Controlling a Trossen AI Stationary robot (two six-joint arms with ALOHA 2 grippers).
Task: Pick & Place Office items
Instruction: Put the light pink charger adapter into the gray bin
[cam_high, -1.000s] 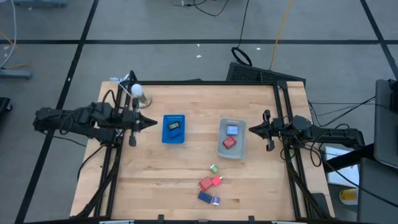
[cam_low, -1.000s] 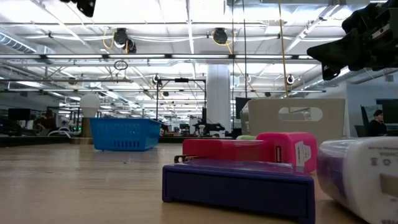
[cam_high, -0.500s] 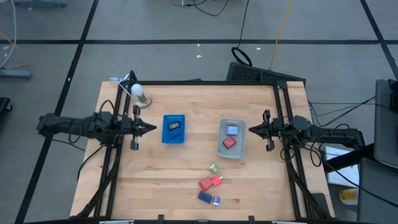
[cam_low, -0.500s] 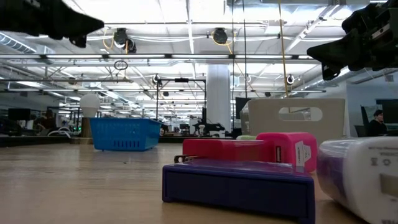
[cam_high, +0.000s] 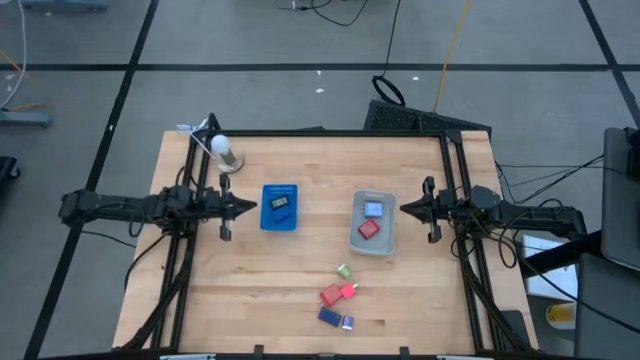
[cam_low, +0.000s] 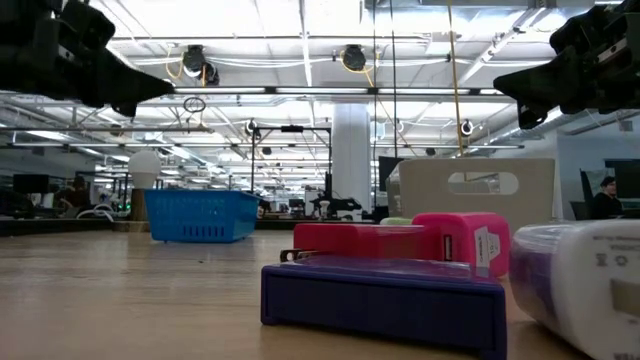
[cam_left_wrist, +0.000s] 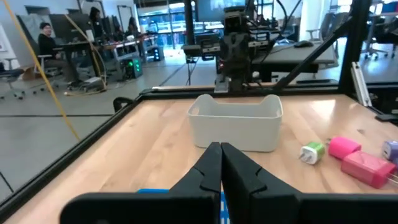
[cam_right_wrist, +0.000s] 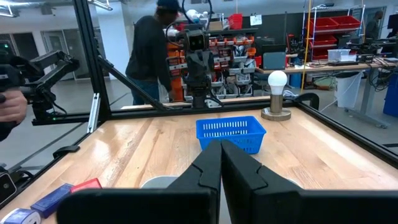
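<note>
Wooden table (cam_high: 250, 290) carries the blue tray (cam_high: 280, 208), grey bin (cam_high: 374, 223) and five loose office items (cam_high: 338, 296) near its front edge; my left tool (cam_high: 252, 207) and right tool (cam_high: 404, 209), both pinched together and empty, sit between picks, so next I must open one and reach down.

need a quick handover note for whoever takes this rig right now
Left gripper: shut, empty, just left of the blue tray.
Right gripper: shut, empty, just right of the grey bin.
Done: a dark piece lies in the tray; a pale blue piece and a red piece lie in the bin.
Left: five loose pieces on the table's near side.
</note>
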